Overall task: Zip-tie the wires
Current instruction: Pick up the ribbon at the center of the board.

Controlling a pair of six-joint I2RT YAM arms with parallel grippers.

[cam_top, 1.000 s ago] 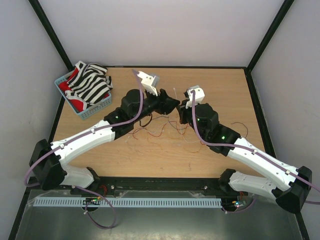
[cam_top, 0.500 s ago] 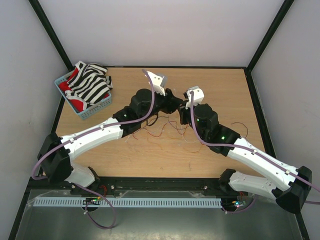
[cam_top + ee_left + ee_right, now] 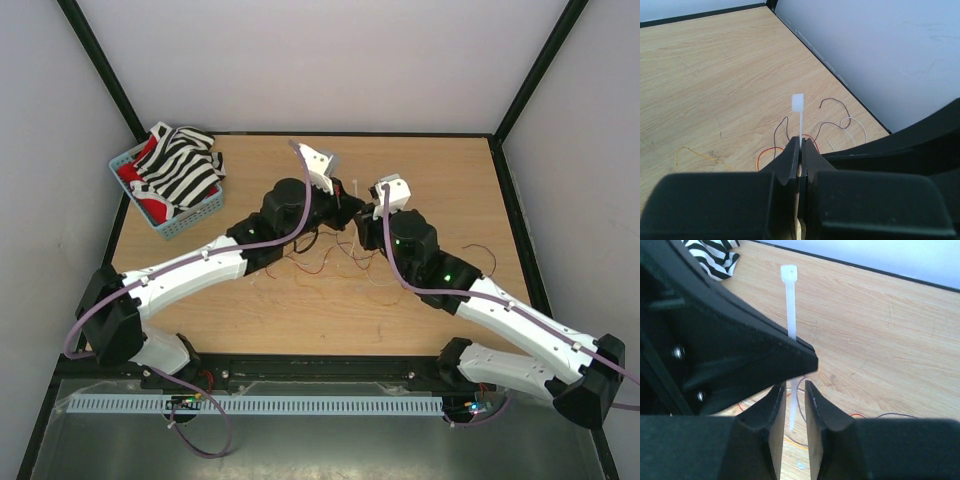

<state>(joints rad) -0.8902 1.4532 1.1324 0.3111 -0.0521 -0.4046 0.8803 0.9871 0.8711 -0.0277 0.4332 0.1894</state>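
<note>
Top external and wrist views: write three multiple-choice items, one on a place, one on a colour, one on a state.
1. Where on the wooden table is the blue plastic basket? A far left corner; B near right corner; C centre.
2. What colour is the thin plastic zip tie? A red; B whitish; C black.
3. The left gripper is: A wide open; B shut on the zip tie; C out of view.
Key: 1 A, it sits at the far left in the top view; 2 B, the strip shows pale white; 3 B, its jaws pinch the strip.

zip tie upright between closed jaws
</note>
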